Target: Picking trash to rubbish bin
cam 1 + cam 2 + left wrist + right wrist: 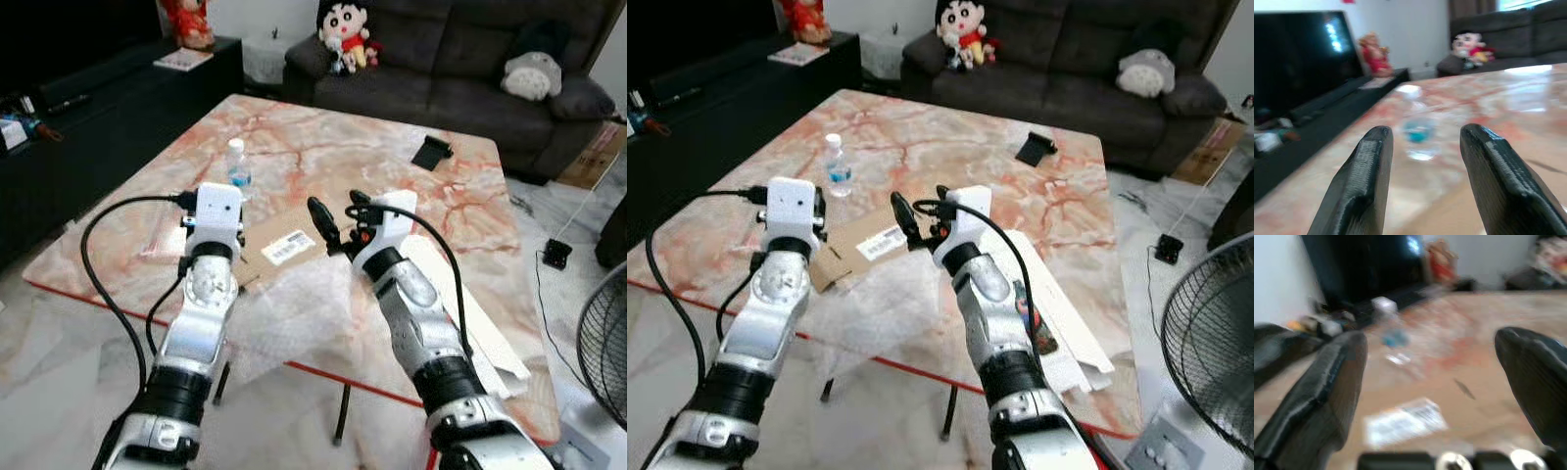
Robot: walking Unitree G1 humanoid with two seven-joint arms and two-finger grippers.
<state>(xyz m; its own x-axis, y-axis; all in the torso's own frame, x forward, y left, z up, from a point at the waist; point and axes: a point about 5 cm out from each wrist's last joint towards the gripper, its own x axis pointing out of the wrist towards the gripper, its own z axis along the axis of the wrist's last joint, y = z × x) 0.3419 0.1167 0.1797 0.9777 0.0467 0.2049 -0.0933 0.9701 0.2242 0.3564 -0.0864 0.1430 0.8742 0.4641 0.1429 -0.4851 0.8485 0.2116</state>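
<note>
Scene: a marble surface stands before the robot, with a dark sofa beyond it and a fan on the robot's right.
Trash: a small clear plastic bottle with a blue label stands upright on the surface, just beyond the left hand; a flat piece of cardboard with a white label lies between the two hands; a sheet of bubble wrap drapes over the near edge under the forearms.
Other item: a small black object lies well apart, toward the sofa side.
Left hand: released, fingers spread apart, holding nothing, aimed at the bottle, which sits centred in the gap but not yet between the fingers.
Right hand: released too, fingers wide, empty, hovering above the cardboard's label.
Rubbish bin: none can be made out, so the drop-off probably calls for a turn or a walk.
Step, as I judge it: lining up on the bottle, grasp not yet made.
Risk, tipping: the bottle looks light and nearly empty; a fingertip nudging its side would likely topple it and let it roll.
Risk, dragging: a forearm rubbing the bubble wrap could pull it off the edge.
Risk, cardboard: lying flat, it gives the fingers little to pinch and may slide instead.
</note>
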